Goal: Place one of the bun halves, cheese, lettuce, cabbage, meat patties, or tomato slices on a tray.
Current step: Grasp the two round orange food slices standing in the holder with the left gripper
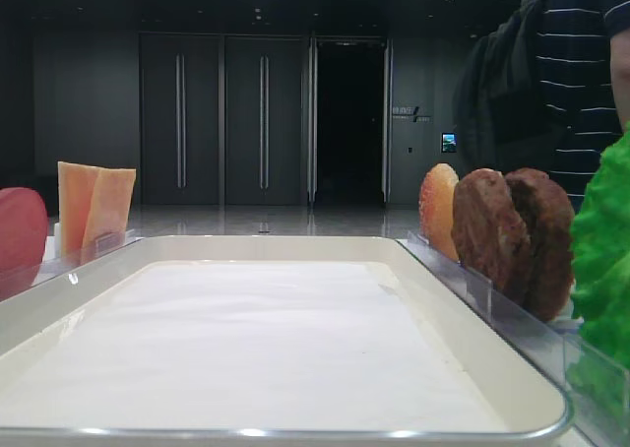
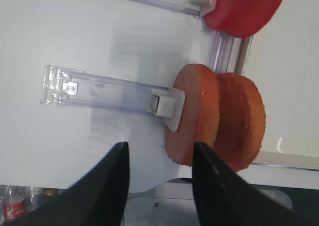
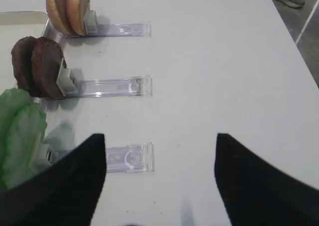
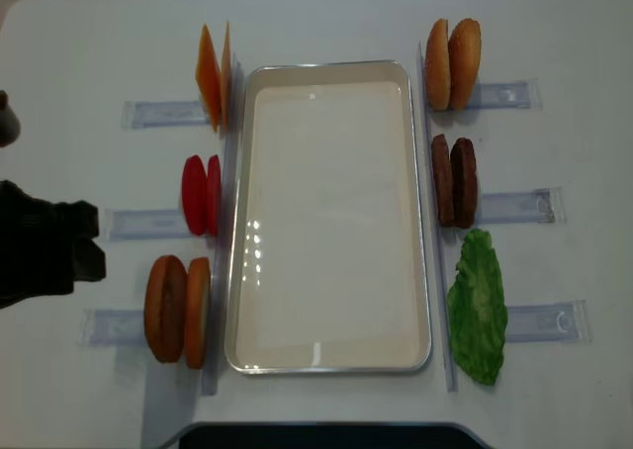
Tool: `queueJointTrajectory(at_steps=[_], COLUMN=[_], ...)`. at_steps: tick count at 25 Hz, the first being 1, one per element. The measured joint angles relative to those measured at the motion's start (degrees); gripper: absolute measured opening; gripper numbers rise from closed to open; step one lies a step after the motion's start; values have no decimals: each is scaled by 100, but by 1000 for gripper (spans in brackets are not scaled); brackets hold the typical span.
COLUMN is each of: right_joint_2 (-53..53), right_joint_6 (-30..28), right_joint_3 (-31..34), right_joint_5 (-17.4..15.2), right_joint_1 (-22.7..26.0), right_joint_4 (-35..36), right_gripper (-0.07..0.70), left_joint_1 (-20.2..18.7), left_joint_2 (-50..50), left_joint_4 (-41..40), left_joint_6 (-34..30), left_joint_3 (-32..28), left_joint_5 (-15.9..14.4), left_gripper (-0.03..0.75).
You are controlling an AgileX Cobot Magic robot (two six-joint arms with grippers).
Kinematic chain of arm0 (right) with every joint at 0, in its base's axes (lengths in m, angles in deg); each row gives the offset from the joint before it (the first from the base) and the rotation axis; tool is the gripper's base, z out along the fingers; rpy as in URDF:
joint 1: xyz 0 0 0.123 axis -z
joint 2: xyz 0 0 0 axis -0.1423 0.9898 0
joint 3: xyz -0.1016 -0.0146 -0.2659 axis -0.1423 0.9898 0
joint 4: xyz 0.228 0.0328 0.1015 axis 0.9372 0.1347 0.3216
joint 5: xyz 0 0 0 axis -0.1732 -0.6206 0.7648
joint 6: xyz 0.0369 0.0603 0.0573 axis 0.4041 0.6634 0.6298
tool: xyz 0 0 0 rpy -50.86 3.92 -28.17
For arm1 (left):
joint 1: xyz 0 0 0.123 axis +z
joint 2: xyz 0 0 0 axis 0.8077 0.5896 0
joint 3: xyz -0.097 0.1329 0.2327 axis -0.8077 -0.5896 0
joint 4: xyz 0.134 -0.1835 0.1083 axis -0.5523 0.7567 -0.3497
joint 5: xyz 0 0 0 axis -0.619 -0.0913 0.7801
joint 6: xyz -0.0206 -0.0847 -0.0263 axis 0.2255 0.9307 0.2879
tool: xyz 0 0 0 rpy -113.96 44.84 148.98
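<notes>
Left wrist view: the left hand (image 2: 158, 178) stands open and empty just short of the pair of round orange-brown bun halves (image 2: 217, 119) upright in a clear plastic holder (image 2: 107, 89) at the table's left edge. Risk, in my judgement: a grip could take both discs or topple them. The right hand (image 3: 159, 178) is open, empty. The large cream-white rectangular tray (image 4: 420, 222) holds only paper lining.

a white desk (image 4: 336, 34) carries the cream tray (image 4: 420, 222) at centre, with clear plastic holders (image 4: 514, 207) along both sides.
</notes>
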Motion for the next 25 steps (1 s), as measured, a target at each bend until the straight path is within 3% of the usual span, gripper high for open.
queueJointTrajectory(at_steps=[10,17,25], right_joint_2=[0,0,0], right_joint_6=[0,0,0], right_joint_3=[0,0,0], right_joint_5=[0,0,0], right_joint_1=[0,0,0], right_joint_4=[0,0,0], right_gripper=[475,475,475], left_joint_1=[-1213,-2031,-3031], left_joint_2=[0,23,548], left_joint_4=[-438,-697,-1028], left_joint_6=[1221,2052,2932], left_joint_3=[0,5,5], left_joint_5=[297,347,480], left_gripper=[324,324,324])
